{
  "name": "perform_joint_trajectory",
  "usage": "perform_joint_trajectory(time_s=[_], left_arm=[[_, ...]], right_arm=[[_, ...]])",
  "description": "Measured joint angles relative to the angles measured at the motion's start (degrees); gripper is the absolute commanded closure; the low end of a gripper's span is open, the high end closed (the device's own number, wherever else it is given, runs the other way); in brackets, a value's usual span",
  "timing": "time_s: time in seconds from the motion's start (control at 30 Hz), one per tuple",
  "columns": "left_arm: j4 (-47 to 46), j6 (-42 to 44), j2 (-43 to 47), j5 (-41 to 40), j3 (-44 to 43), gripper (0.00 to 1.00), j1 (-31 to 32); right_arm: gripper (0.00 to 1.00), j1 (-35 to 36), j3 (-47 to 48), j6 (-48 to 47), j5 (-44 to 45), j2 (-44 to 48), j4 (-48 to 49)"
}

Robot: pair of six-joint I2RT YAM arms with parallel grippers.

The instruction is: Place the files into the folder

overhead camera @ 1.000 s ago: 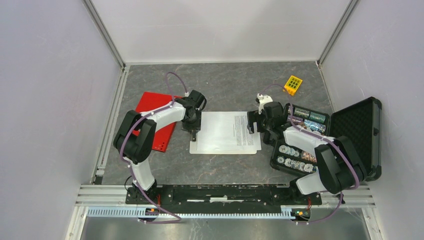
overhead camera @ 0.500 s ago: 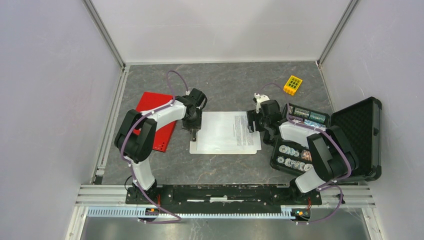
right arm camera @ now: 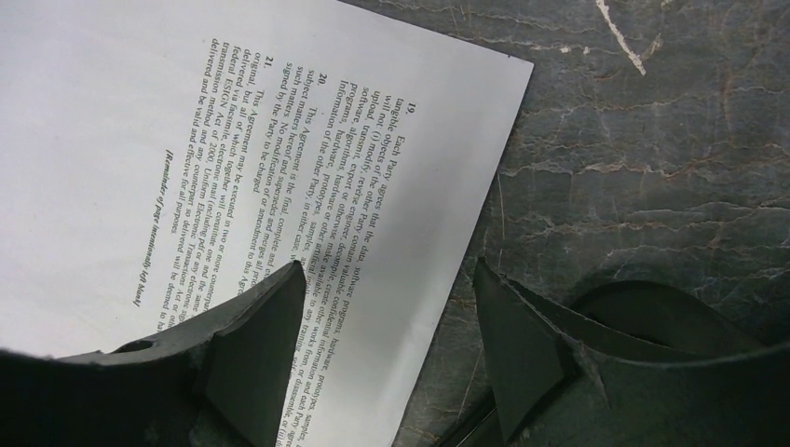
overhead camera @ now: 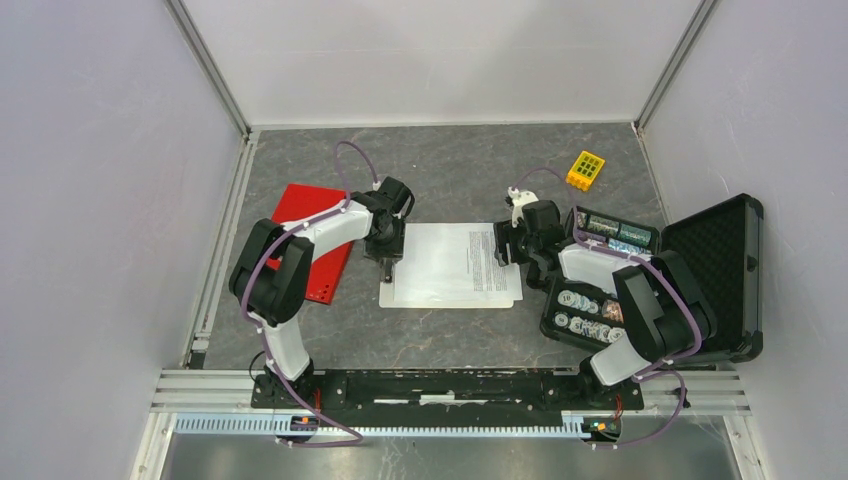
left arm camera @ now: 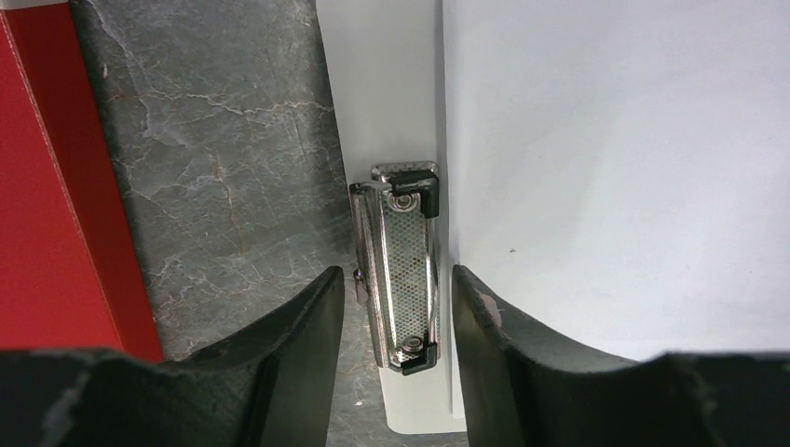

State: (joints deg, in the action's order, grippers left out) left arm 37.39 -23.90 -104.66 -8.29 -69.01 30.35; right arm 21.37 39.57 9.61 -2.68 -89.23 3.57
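The files (overhead camera: 455,262) are white sheets with black text, lying on a white clipboard (overhead camera: 384,298) in the middle of the table. My left gripper (overhead camera: 388,262) is at the clipboard's left end. In the left wrist view its open jaws (left arm camera: 396,275) straddle the metal clip (left arm camera: 402,233), close on both sides. The red folder (overhead camera: 305,208) lies shut further left, partly under my left arm, and its edge (left arm camera: 47,186) shows there too. My right gripper (overhead camera: 503,245) is open over the sheets' right edge (right arm camera: 447,242). One finger is above the paper and the other above the table.
An open black case (overhead camera: 715,260) with a foam-lined lid and trays of small parts (overhead camera: 590,310) lies partly under my right arm. A yellow block (overhead camera: 587,169) lies at the back right. White walls enclose the grey stone table (overhead camera: 450,165).
My right gripper has shifted a little left onto the sheets' right edge and its jaws have narrowed. The left gripper has stayed at the clip.
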Motion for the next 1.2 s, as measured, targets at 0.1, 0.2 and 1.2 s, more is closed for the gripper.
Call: perform_joint_trajectory(time_s=[0.1,0.2,1.2], left_arm=[[0.0,0.0,0.0,-0.07,0.0,0.42,0.0],[0.07,0.02,0.0,-0.33,0.0,0.4,0.0],[2.84,0.0,0.02,-0.79,0.0,0.35,2.21]], right_arm=[[0.28,0.0,0.0,-0.44,-0.11,-0.02,0.0],[0.28,0.0,0.0,-0.98,-0.13,-0.2,0.15],[0.21,-0.02,5.44,-4.79,0.13,-5.22,-0.61]])
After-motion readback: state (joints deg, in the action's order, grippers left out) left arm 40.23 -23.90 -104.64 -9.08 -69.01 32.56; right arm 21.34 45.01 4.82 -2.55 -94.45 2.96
